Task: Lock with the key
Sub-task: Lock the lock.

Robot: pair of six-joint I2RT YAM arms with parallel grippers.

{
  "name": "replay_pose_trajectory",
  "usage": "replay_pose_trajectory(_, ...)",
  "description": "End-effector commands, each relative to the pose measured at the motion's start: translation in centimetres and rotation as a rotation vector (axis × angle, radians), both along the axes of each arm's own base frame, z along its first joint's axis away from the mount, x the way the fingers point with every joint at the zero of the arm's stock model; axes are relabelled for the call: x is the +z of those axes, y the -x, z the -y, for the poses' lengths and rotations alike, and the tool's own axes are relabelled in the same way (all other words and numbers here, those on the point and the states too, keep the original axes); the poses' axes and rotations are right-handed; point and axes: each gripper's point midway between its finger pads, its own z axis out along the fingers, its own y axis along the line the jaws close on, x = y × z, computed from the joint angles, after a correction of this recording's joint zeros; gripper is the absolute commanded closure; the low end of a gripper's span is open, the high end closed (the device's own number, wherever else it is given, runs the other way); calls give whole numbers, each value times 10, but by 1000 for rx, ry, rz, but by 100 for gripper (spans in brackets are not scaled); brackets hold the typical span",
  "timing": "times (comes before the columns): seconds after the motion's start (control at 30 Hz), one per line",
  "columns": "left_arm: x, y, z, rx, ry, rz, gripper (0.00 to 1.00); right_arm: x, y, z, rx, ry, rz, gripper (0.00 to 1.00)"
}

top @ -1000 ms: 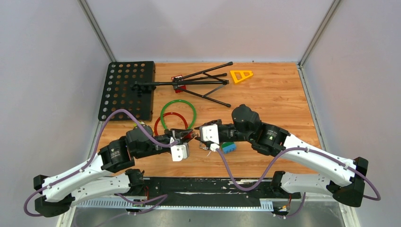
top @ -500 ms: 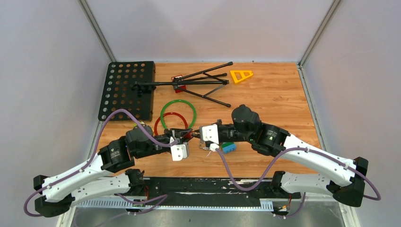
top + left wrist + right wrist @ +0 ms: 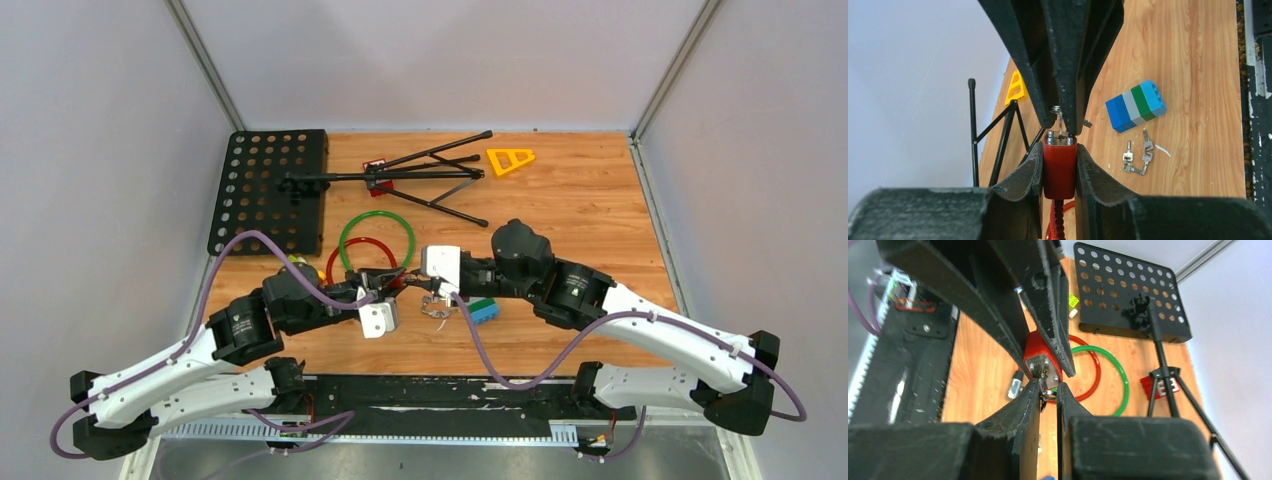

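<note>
Left hand (image 3: 1058, 148): clamped tight on the red lock (image 3: 1059, 172), one finger down each side of its body, holding it over the front middle of the bench (image 3: 590, 220).
Red lock: its metal end face points straight at the right hand, and a ribbed red cable (image 3: 1058, 222) runs out of the opposite end.
Right hand (image 3: 1049, 386): squeezed shut on the key (image 3: 1060, 122), nose to nose with the left hand.
Key: the thin blade stands between the right fingertips and meets the lock's metal end. How deep it sits, I cannot tell. A small ring (image 3: 1047, 394) hangs at its head.
Spare keys (image 3: 1138, 157): a little bunch lying flat on the bench, just beside the two hands and free of both.
Block (image 3: 1136, 106): striped blue, grey, green and light blue, lying on the bench next to the spare keys.
Rings: the green ring (image 3: 377, 240) lies flat behind the hands, and the red loop (image 3: 335, 262) overlaps its near edge.
Back of the bench: the black perforated plate (image 3: 268, 190) is at the left. The folded black tripod (image 3: 420, 175) lies stretched out to its right, and the yellow triangle (image 3: 510, 159) sits just past the tripod's legs.
</note>
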Motion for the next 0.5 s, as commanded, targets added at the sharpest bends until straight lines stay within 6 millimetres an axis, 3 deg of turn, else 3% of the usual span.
replay_pose_trajectory(0.0,14,-2,-1,7,44,38,100,44,3,-12,-74,-173,-256,100)
replay_pose_trajectory(0.1,14,-3,-3,17,39,42,100,43,21,-19,-11,-192,-389,100)
replay_pose_trajectory(0.23,15,-3,-4,21,39,45,100,37,28,-20,-4,-177,-470,100)
replay_pose_trajectory(0.33,17,-3,-6,28,47,44,100,19,16,-12,-58,-109,-380,100)
replay_pose_trajectory(0.47,16,-2,-6,27,52,33,100,4,1,3,-75,-46,-65,100)
